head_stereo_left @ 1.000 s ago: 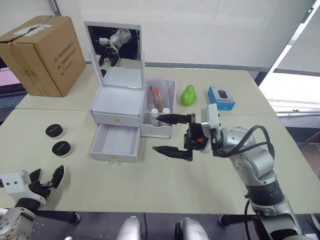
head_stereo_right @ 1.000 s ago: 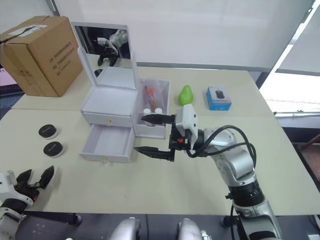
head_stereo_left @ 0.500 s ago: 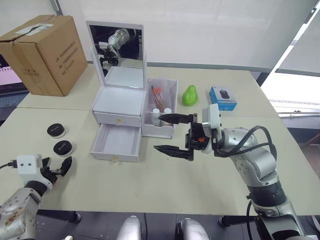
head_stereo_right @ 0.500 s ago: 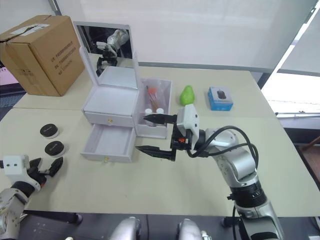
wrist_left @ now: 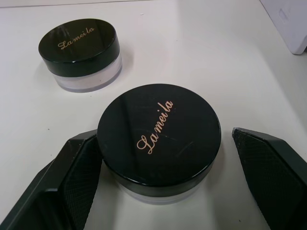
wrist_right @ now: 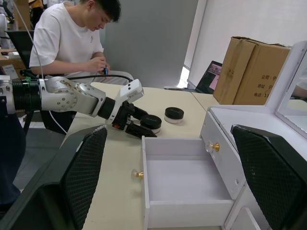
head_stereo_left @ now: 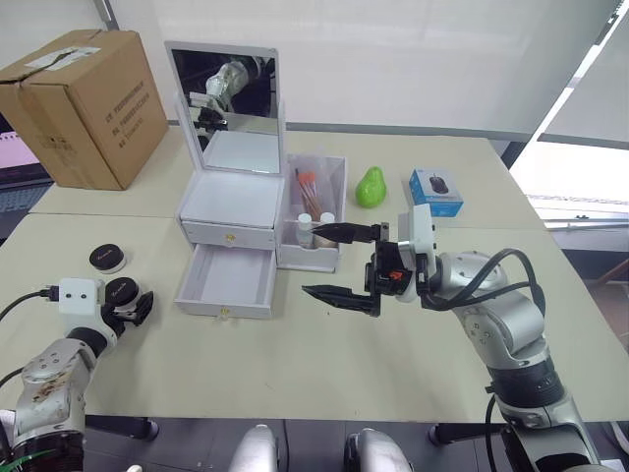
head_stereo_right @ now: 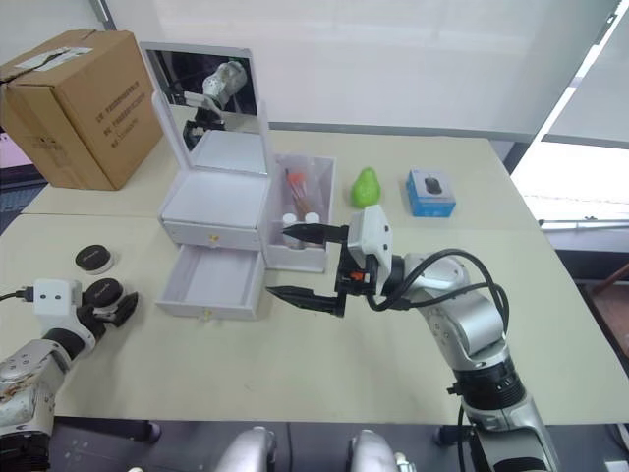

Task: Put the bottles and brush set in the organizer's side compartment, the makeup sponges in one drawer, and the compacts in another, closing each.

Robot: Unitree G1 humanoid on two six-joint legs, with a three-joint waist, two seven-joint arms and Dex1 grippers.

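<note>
From the head views, a pale beige table (head_stereo_left: 295,364) stands before a white wall, with a cardboard box (head_stereo_left: 84,108) at its far left. A white organizer (head_stereo_left: 234,211) with a raised mirror (head_stereo_left: 222,93) sits mid-table, its lower drawer (head_stereo_left: 228,282) pulled open and empty. The clear side compartment (head_stereo_left: 314,211) on its right holds white-capped bottles (head_stereo_left: 313,224) and a red-handled brush set (head_stereo_left: 307,187). A green pear-shaped object (head_stereo_left: 370,187) and a blue mouse box (head_stereo_left: 434,192) lie farther right. Two compacts rest at the left: the near compact (head_stereo_left: 122,290) and the far compact (head_stereo_left: 107,259). The left gripper (head_stereo_left: 133,307) sits around the near compact with its fingers spread. The right gripper (head_stereo_left: 339,264) hangs just right of the open drawer, its fingers wide apart and holding nothing.

In the left wrist view, the near compact (wrist_left: 159,139) is a round clear jar with a glossy black lid bearing gold script. It sits between the open fingers (wrist_left: 79,177); one seems to touch the lid while the other stands apart. The far compact (wrist_left: 80,51) looks the same.

In the right wrist view, the open drawer (wrist_right: 184,187) shows a gold knob. Beyond it, the left gripper (wrist_right: 139,125) is at the compacts. A person in a white shirt (wrist_right: 72,40) sits at a desk behind, in a room with grey walls.
</note>
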